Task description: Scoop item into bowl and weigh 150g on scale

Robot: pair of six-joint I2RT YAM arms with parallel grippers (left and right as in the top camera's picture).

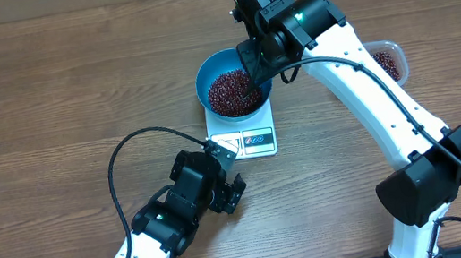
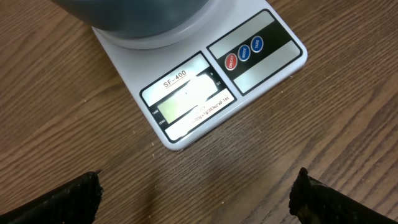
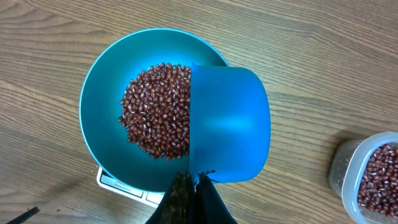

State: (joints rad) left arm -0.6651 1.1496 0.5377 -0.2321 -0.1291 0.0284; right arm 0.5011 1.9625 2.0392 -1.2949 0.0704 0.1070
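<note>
The teal-blue bowl [image 1: 207, 71] stands on the white scale [image 1: 257, 141] and holds a heap of dark red-brown beans [image 1: 230, 93]. In the right wrist view, the beans [image 3: 155, 112] fill the middle of the bowl [image 3: 99, 93]. My right gripper [image 3: 196, 186] is shut on the handle of a bright blue scoop [image 3: 230, 124]. The scoop hangs tilted over the bowl's right half, and its inside is hidden. My left gripper [image 2: 199, 199] hovers open over bare table just in front of the scale [image 2: 205, 81], its fingers [image 2: 68, 199] wide apart and holding nothing.
A clear plastic tub [image 3: 367, 174] with more beans stands to the right of the bowl, also seen as the tub [image 1: 388, 61] behind the right arm. The left arm's black cable [image 1: 126, 157] loops over the table to the left of the scale.
</note>
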